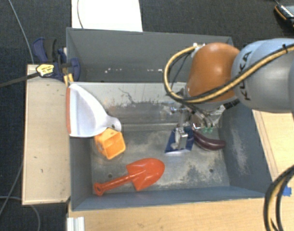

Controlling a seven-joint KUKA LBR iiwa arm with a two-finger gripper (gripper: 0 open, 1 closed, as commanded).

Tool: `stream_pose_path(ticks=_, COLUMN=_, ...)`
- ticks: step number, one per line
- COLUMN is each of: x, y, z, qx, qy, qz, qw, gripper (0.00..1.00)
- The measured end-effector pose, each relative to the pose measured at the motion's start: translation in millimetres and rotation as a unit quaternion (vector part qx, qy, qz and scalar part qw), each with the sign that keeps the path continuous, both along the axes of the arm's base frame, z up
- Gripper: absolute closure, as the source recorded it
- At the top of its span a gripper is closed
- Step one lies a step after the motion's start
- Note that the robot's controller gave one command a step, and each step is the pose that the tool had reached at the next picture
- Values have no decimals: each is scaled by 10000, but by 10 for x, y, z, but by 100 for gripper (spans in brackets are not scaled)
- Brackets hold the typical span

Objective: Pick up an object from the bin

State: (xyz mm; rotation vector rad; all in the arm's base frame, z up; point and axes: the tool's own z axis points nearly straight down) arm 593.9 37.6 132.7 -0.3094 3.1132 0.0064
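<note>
In the camera view, the gripper [188, 129] hangs low in the right half of the bin [152, 194], over a small blue-and-white thing [178, 142]. I cannot tell whether the claw is apart or together. A dark purple curved thing [209, 142] lies just beside it, toward the right wall. Bare floor separates these from the orange shovel [137, 173] near the front wall, the orange block [111, 143] and the white scoop [86, 117] at the left wall.

In the bin [137, 52], a scoop [84, 112] leaned against the left wall, a block [110, 144] just below it, a toy shovel [132, 174] lower centre, a curved piece [210, 143] centre-right.
</note>
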Motion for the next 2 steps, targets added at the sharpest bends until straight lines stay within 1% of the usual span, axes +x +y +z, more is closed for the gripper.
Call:
stream_pose_path(ticks=1, x=-426, y=-410, z=19, qx=-2, qy=13, qz=-1431, qw=9897, gripper=0)
stream_pose_path(ticks=2, x=-306, y=-232, z=205, qx=13, qy=-15, qz=-190, qw=9998, gripper=0)
